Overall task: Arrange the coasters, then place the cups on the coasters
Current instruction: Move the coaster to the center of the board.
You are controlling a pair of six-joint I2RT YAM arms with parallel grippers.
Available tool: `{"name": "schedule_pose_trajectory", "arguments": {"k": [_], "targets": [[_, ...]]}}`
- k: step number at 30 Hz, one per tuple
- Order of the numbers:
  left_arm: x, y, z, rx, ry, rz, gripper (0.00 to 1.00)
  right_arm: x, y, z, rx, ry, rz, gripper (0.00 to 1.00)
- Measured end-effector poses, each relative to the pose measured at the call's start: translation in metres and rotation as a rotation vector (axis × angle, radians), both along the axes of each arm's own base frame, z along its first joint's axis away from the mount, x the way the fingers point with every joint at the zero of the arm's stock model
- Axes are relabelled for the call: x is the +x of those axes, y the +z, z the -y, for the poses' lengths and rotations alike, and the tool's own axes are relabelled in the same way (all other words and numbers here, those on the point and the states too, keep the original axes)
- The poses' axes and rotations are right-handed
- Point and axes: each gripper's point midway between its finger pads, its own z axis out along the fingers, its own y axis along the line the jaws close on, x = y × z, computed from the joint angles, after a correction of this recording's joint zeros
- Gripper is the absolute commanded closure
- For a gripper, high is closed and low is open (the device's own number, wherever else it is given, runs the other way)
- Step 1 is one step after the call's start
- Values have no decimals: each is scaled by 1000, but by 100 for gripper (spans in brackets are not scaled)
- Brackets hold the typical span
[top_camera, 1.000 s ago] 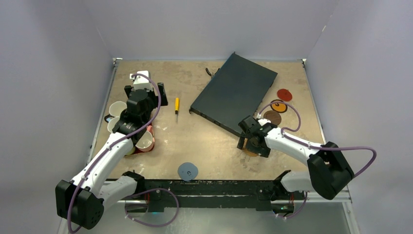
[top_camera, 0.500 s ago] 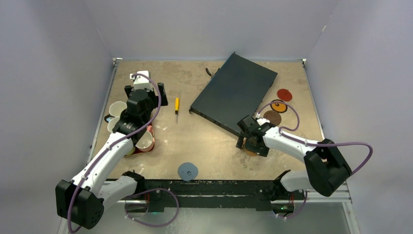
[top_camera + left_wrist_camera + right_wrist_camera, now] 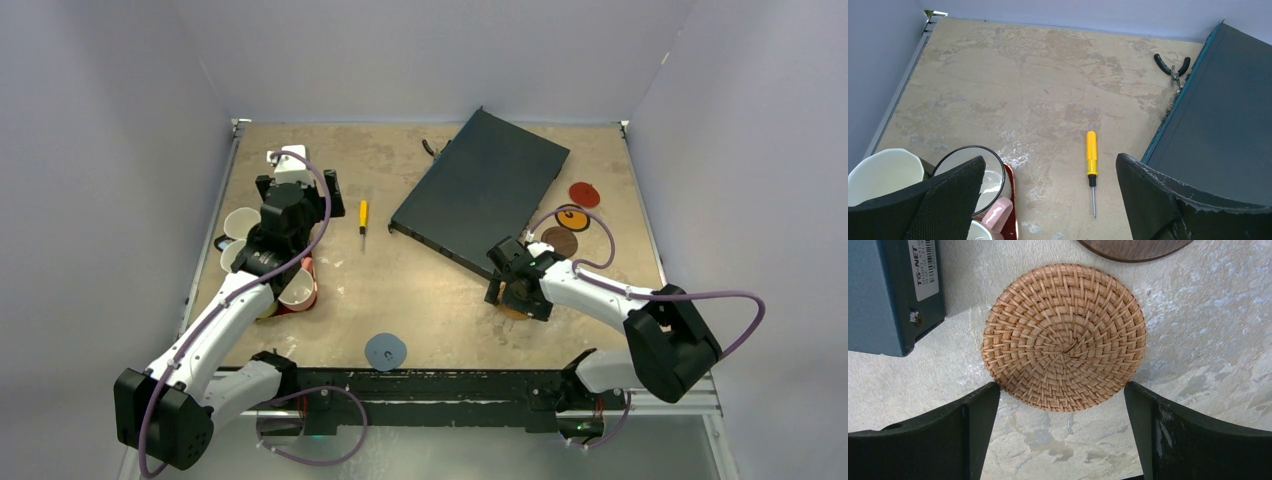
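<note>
Several cups crowd the left edge under my left arm, one showing its cream inside (image 3: 240, 222) and another (image 3: 297, 290) standing on a dark red tray (image 3: 311, 296). In the left wrist view a dark-rimmed cup (image 3: 990, 175) and a pink handle (image 3: 995, 214) sit beside my open, empty left gripper (image 3: 1049, 165). My right gripper (image 3: 1062, 387) hangs open just above the tan woven coaster (image 3: 1063, 335), straddling its near edge without touching it. Other coasters lie flat on the table: dark brown (image 3: 559, 241), orange (image 3: 573, 218), red (image 3: 584, 194) and blue-grey (image 3: 385, 351).
A large dark box (image 3: 480, 190) lies diagonally at the back centre, and its corner (image 3: 898, 290) is close to the woven coaster. A yellow screwdriver (image 3: 1091, 155) lies between the cups and the box. Small pliers (image 3: 1172, 67) rest by the box's far edge.
The right arm has barely moved over the woven coaster. The left arm has not moved.
</note>
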Motion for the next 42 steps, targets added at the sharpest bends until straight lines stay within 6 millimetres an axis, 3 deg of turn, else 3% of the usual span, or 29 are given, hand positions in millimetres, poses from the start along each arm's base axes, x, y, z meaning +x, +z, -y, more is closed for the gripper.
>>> {"name": "schedule_pose_trajectory", "arguments": {"k": [21, 30, 42], "targets": [[0, -1, 0, 1, 0, -3, 2, 1, 12, 3, 10, -12, 41, 2], [0, -1, 0, 1, 0, -3, 2, -6, 3, 7, 2, -12, 22, 2], [1, -3, 1, 3, 0, -9, 2, 0, 2, 2, 18, -12, 42, 2]]}}
